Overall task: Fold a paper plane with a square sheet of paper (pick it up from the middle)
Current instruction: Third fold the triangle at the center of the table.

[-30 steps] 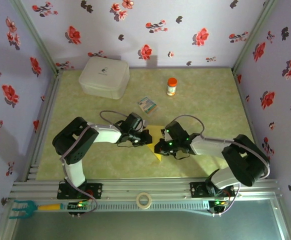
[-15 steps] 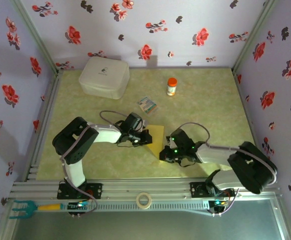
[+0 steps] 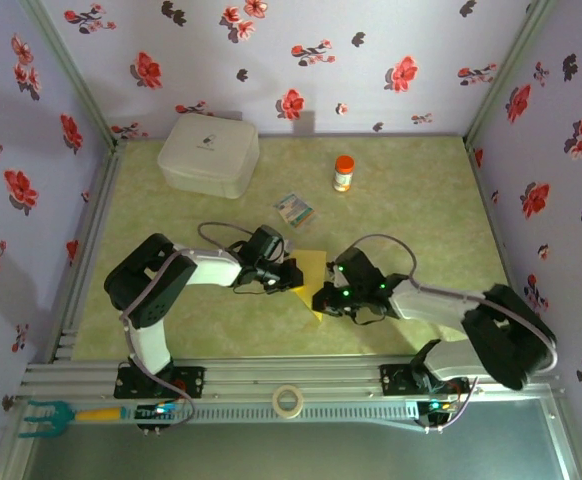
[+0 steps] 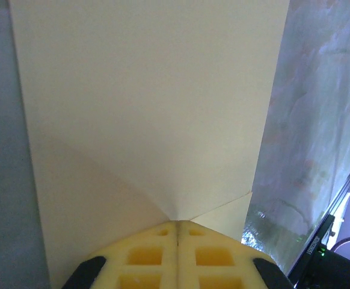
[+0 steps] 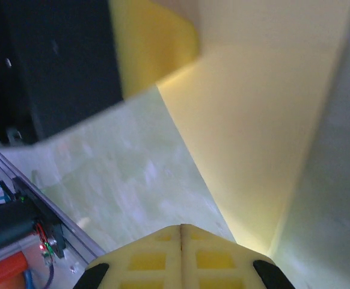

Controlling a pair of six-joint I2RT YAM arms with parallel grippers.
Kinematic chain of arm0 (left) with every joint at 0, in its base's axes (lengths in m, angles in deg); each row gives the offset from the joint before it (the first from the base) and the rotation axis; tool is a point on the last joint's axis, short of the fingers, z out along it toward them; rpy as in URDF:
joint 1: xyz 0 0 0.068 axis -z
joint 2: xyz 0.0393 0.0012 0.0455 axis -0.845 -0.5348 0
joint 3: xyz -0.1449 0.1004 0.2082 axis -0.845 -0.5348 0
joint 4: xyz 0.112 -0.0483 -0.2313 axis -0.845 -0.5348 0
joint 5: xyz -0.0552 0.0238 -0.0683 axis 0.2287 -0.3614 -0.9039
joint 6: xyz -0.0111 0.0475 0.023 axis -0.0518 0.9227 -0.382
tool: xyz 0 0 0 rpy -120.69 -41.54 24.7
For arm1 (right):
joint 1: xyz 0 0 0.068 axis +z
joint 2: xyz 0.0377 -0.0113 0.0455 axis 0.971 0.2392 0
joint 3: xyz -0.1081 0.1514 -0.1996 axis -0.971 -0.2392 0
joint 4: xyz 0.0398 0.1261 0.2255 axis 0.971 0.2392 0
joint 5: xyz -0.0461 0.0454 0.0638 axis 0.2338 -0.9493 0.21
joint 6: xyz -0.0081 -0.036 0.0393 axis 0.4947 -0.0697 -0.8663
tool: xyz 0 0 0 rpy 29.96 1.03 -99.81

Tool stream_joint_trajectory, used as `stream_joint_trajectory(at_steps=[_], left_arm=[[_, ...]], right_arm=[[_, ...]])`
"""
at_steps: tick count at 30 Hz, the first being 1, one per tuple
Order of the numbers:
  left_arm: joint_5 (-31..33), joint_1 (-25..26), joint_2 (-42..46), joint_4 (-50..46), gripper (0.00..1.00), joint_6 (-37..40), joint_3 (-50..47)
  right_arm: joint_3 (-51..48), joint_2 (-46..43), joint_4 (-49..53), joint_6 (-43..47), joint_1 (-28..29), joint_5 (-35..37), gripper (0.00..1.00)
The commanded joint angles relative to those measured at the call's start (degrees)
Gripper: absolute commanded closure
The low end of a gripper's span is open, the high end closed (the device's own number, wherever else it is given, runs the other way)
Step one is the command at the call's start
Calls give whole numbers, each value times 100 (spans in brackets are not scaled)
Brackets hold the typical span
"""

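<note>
Paper sheet sits clamped in left end effector, closed right end effector just beside.

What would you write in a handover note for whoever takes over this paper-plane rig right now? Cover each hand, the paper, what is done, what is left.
Left hand: shut, pinching the yellow sheet at its edge.
Right hand: shut, tips at the sheet's other side; grip unconfirmed.
Sheet: mid-table, between both hands.
Done: sheet grasped; one layer looks folded over.
Left: remaining creases; no dart shape yet.
</note>
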Motion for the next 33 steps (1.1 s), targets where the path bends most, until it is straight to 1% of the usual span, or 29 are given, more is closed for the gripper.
stream_joint_trajectory(at_steps=[1, 3, 5, 9, 14, 16, 19, 21, 22, 25, 26, 28, 29, 30, 32, 33], left_arm=[[404, -92, -89, -433, 100, -41, -190], [404, -101, -91, -440, 100, -37, -183], [405, -101, -105, -477, 100, -14, -147], [442, -101, -120, -448, 100, -74, -144], [504, -96, -103, -377, 100, -200, -163], [547, -101, -79, -276, 100, -334, -197], [752, -51, 10, -124, 100, -597, -226], [952, 40, 104, -121, 100, -673, -155], [1068, 84, 148, -213, 100, -662, -92], [1398, 217, 340, -307, 100, -649, 4], [1535, 260, 438, -285, 100, -645, -22], [1684, 292, 651, -205, 95, -574, -120], [1795, 295, 788, -213, 90, -529, -174], [1894, 295, 948, -198, 86, -486, -242], [2048, 290, 1242, -190, 82, -323, -348], [2112, 280, 1395, -195, 76, -223, -396]], right_arm=[[74, 447, -199, 49, 33, -152, 94], [-98, 540, 32, 161, 31, -36, 94], [-350, 456, 101, 137, 30, -2, 94], [-832, -139, 11, -79, 40, -44, 94], [-889, -888, 732, 65, 7, 272, 94], [-760, -1121, 1090, 162, -35, 550, 93], [-496, -1426, 1565, 236, -115, 1220, 90], [-344, -1575, 1798, 245, -171, 1716, 86], [-273, -1607, 1872, 257, -190, 1926, 81], [-68, -1621, 1982, 356, -235, 2384, 78], [-16, -1604, 1971, 380, -246, 2494, 76], [90, -1560, 1998, 416, -266, 2700, 75], [119, -1543, 1994, 400, -275, 2813, 74], [133, -1546, 1962, 375, -283, 2904, 71], [94, -1574, 1763, 315, -284, 2991, 68], [43, -1585, 1558, 299, -284, 2985, 66]])
